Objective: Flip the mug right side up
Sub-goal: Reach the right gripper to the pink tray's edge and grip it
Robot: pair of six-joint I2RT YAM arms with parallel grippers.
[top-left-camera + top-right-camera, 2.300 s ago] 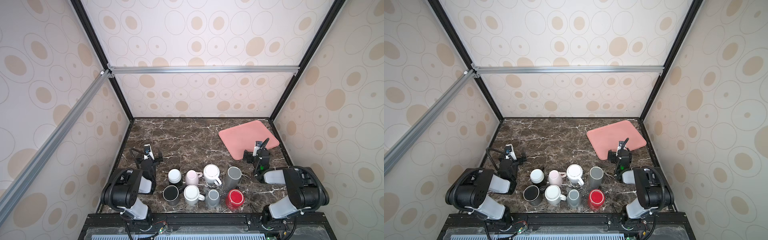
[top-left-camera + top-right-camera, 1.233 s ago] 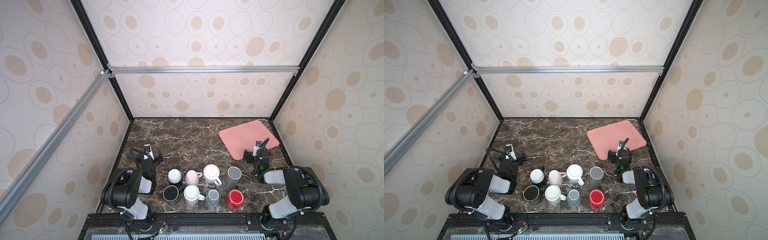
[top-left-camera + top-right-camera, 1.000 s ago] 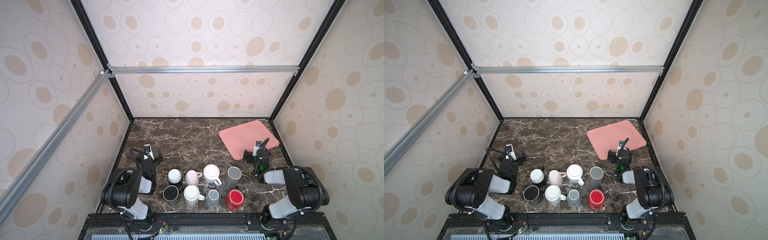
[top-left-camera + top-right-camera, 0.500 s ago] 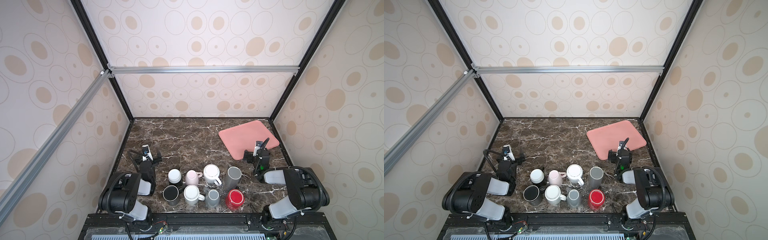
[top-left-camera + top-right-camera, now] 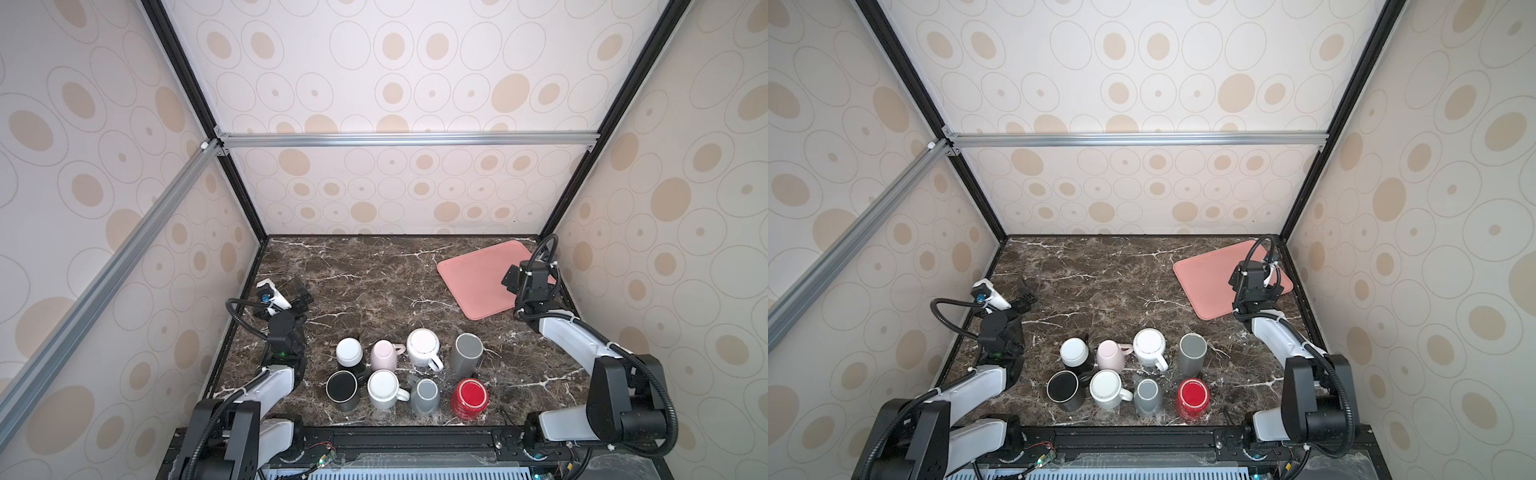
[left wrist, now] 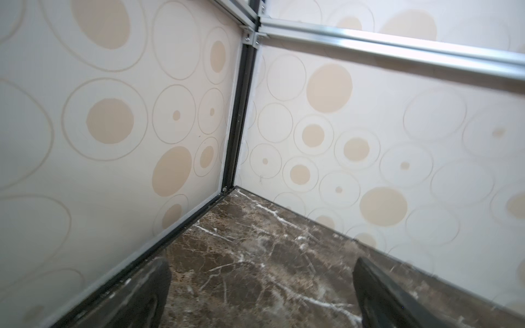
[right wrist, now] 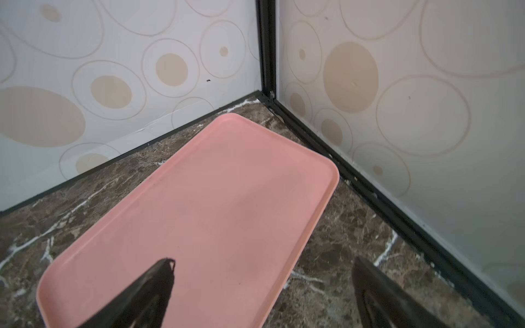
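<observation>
Left claw spread, right claw spread over pink tray, 8 mugs clustered bases up

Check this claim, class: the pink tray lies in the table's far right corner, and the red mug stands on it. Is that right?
No. The red mug is not on the pink tray; it stands on the marble table near the front edge, beside the small grey mug, as both top views show. The tray does lie in the far right corner.
</observation>
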